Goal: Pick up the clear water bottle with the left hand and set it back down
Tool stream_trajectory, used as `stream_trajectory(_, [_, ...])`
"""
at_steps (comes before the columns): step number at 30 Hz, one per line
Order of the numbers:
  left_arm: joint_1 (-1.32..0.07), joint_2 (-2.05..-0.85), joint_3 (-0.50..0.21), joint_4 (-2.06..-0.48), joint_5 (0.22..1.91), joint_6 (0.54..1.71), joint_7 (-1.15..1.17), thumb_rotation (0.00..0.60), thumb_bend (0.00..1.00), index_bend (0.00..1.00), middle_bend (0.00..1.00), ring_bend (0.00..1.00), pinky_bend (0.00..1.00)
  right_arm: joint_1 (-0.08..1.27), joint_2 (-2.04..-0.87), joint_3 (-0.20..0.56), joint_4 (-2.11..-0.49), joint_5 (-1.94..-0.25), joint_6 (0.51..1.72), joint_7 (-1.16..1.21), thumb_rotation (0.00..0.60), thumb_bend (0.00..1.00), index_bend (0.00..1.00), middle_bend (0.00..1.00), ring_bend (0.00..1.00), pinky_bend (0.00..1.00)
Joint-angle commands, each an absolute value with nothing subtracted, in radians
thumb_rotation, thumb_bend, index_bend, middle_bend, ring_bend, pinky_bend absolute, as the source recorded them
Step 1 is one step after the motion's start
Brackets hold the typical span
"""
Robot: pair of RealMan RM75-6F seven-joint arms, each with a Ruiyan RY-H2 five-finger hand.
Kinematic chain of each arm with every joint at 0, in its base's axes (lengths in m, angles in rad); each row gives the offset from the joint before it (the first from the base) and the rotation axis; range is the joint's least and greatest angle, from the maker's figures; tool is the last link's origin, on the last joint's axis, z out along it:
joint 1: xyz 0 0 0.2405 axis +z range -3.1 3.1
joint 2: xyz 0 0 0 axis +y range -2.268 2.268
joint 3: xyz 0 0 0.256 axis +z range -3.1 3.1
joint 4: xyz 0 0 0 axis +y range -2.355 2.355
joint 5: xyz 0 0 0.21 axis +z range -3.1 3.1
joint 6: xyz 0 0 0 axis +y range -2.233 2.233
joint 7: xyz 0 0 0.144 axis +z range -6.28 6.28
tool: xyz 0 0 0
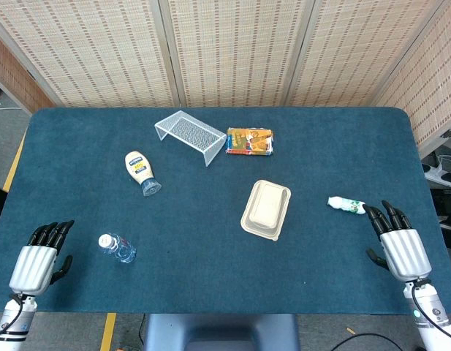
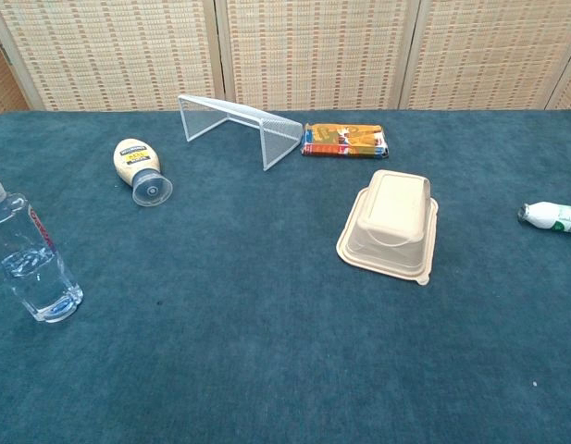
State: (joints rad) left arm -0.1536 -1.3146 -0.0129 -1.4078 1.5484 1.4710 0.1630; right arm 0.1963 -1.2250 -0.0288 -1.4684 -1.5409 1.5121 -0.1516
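Observation:
The clear water bottle (image 1: 117, 247) with a white cap stands upright on the blue table near its front left; in the chest view the bottle (image 2: 28, 258) shows at the far left. My left hand (image 1: 42, 254) hovers above the table left of the bottle, apart from it, fingers extended and holding nothing. My right hand (image 1: 397, 239) hovers at the front right, fingers extended, empty. Neither hand shows in the chest view.
A mayonnaise bottle (image 1: 141, 172) lies beyond the water bottle. A wire rack (image 1: 188, 134) and an orange snack packet (image 1: 249, 141) sit further back. A beige clamshell box (image 1: 267, 208) is mid-table. A small white bottle (image 1: 346, 205) lies near my right hand.

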Motion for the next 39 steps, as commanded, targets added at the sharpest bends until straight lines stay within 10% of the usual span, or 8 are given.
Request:
stream_trajectory(1, [-0.154, -1.315, -0.014, -1.408, 1.543, 1.466, 0.162, 0.600, 0.40, 0.08, 0.15, 0.12, 0.18, 0.183, -1.259, -0.023, -1.398, -1.617, 1.585, -0.063, 0.600, 0.12, 0.01, 0.15, 0.00, 0.15])
stream_trajectory(39, [-0.249, -1.348, -0.087, -1.560, 1.316, 1.166, -0.058, 0.600, 0.40, 0.00, 0.00, 0.03, 0.16, 0.149, -1.189, 0.001, -1.365, -1.738, 1.714, 0.240, 0.600, 0.12, 0.01, 0.15, 0.00, 0.15])
